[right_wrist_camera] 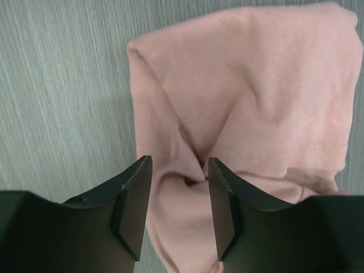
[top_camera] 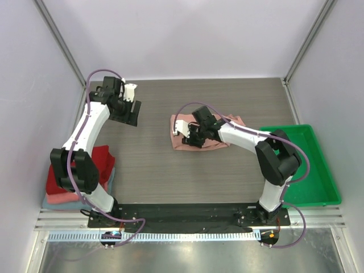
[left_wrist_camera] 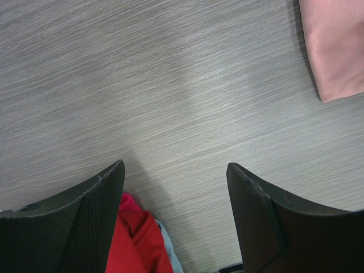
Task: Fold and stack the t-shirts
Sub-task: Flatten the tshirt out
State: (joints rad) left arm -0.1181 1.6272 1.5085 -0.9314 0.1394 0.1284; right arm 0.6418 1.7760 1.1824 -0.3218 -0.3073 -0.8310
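The dusty-pink t-shirt (top_camera: 181,145) lies folded and bunched at mid-table, print hidden. My right gripper (top_camera: 190,135) is low over its left part. In the right wrist view the gripper (right_wrist_camera: 179,165) has its jaws still open over a raised fold of the pink shirt (right_wrist_camera: 256,85). A stack at the near left holds the dark red tee (top_camera: 99,162) on a salmon-pink one (top_camera: 60,198) and a light-blue one (top_camera: 50,205). My left gripper (top_camera: 129,111) is open and empty above bare table at the far left (left_wrist_camera: 176,170).
The green plastic tray (top_camera: 318,170) stands at the right edge of the table. The left wrist view shows the red tee (left_wrist_camera: 136,239) at the bottom and a corner of the pink shirt (left_wrist_camera: 335,45) at top right. White walls enclose the table.
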